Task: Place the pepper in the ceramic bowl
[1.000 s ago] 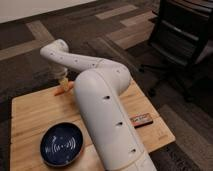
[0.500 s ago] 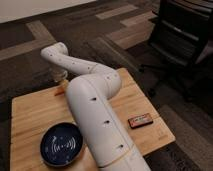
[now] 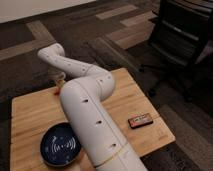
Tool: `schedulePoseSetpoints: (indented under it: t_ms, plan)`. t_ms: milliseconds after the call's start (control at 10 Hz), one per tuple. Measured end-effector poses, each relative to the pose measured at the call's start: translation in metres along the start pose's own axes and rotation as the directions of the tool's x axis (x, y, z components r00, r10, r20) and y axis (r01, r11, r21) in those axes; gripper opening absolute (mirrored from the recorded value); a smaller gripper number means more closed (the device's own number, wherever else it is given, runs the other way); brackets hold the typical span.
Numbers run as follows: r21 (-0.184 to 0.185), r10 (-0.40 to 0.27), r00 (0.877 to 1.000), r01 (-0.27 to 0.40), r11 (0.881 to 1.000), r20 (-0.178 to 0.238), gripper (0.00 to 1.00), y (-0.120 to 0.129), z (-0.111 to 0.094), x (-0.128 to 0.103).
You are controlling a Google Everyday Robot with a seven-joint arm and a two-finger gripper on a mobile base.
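We see the robot's white arm (image 3: 92,117) rise from the bottom of the view, cross the wooden table (image 3: 30,112), bend at an elbow over the table's middle, then reach back to the left and turn down at the far left edge. There the gripper (image 3: 60,81) hangs low over the tabletop, pointing downward. It is partly open and closing; we cannot tell whether it grips anything.

The pepper (image 3: 57,91) shows as a small orange-red sliver right under the gripper, at the table's far left edge; we cannot tell if the two touch.

The ceramic bowl (image 3: 54,146), dark blue and glossy with a faint white pattern at its centre, sits on the near left part of the table, well apart from the pepper, its right side just beside the arm.

A flat red-and-black rectangular item (image 3: 140,120) lies near the table's right edge. A black office chair (image 3: 182,35) stands on the carpet (image 3: 30,32) beyond.
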Motion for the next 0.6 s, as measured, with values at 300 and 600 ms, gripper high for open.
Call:
schedulePoseSetpoints:
  t_ms: [300, 600]
  plan:
    - [-0.004, -0.003, 1.000, 0.004, 1.000, 0.002, 0.00, 0.002, -0.009, -0.003]
    - [-0.007, -0.147, 0.989, 0.146, 0.989, -0.018, 0.00, -0.011, -0.035, -0.037]
